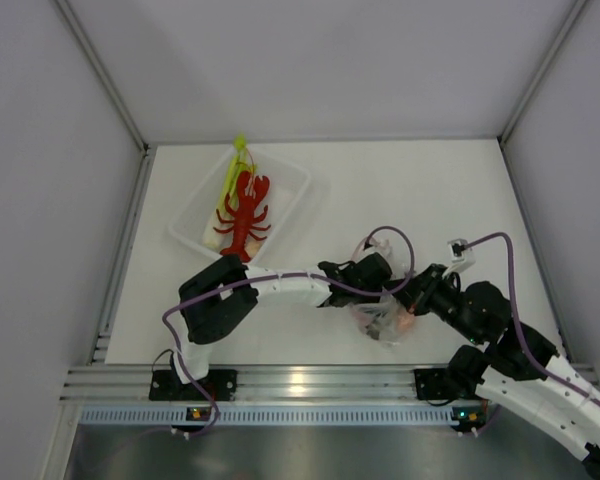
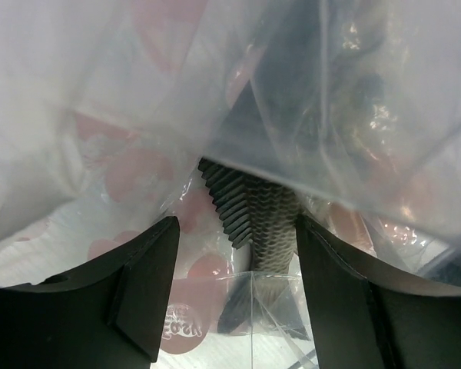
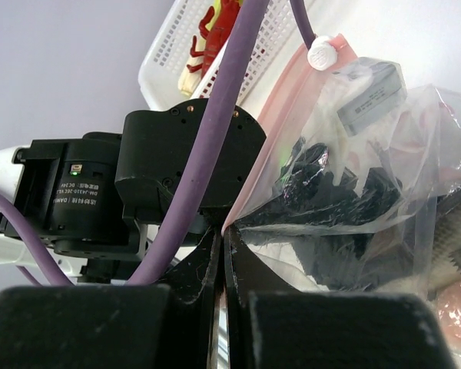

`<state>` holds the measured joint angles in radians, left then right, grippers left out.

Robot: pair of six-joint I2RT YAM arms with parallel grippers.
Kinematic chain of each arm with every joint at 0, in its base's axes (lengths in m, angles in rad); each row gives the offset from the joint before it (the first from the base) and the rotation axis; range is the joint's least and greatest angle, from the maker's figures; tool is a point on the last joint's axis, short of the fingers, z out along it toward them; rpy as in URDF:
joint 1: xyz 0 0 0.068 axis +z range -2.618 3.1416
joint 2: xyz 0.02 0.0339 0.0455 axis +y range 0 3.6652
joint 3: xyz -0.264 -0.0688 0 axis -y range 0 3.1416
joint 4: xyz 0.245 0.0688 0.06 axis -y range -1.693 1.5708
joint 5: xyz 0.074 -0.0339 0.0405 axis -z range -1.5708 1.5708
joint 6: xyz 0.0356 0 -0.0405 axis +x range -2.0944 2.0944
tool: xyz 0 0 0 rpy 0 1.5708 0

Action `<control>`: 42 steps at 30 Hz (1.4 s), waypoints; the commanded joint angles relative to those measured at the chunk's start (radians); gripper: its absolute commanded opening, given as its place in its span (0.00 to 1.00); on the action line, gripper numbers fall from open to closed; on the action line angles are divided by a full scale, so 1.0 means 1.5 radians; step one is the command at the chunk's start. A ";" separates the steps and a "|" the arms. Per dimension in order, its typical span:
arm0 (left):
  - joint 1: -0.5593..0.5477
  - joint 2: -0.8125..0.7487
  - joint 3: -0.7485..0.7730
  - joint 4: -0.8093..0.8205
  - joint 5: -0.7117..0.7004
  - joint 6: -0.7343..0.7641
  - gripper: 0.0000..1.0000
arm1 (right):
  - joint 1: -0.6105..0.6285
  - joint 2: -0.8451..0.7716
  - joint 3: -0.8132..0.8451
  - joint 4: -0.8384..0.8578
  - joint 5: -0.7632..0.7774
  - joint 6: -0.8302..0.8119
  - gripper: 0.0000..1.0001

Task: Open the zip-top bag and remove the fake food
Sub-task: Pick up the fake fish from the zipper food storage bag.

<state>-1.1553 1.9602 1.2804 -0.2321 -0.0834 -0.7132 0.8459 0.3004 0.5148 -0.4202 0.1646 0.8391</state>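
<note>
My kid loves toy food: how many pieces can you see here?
4. A red lobster and a green leek lie in the white tray; a grey fish and a pinkish piece sit inside the zip-top bag. Its folds may hide more.

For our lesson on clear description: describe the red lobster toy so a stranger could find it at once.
On the white table, look to the far left for the pale rectangular tray. The lobster lies inside it, claws toward the table's far edge. It is the only bright red thing there, next to a thin yellow-green stalk.
</note>
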 commanded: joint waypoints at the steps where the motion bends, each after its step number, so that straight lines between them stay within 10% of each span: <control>1: -0.071 0.006 0.025 -0.019 -0.060 -0.006 0.68 | -0.005 0.010 0.014 0.080 0.001 -0.003 0.00; 22: -0.132 0.126 0.134 -0.018 0.008 0.009 0.64 | -0.006 0.024 0.007 0.077 0.016 -0.006 0.00; 30: -0.133 0.103 0.117 -0.057 -0.073 0.010 0.47 | -0.006 0.010 0.019 0.060 0.044 -0.011 0.00; 42: -0.124 0.103 0.121 -0.191 -0.185 0.000 0.46 | -0.005 0.055 0.032 0.097 0.038 -0.012 0.00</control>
<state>-1.2236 2.0884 1.4841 -0.3363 -0.2546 -0.7212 0.8413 0.3283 0.5053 -0.5835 0.2157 0.8299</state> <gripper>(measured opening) 0.461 0.005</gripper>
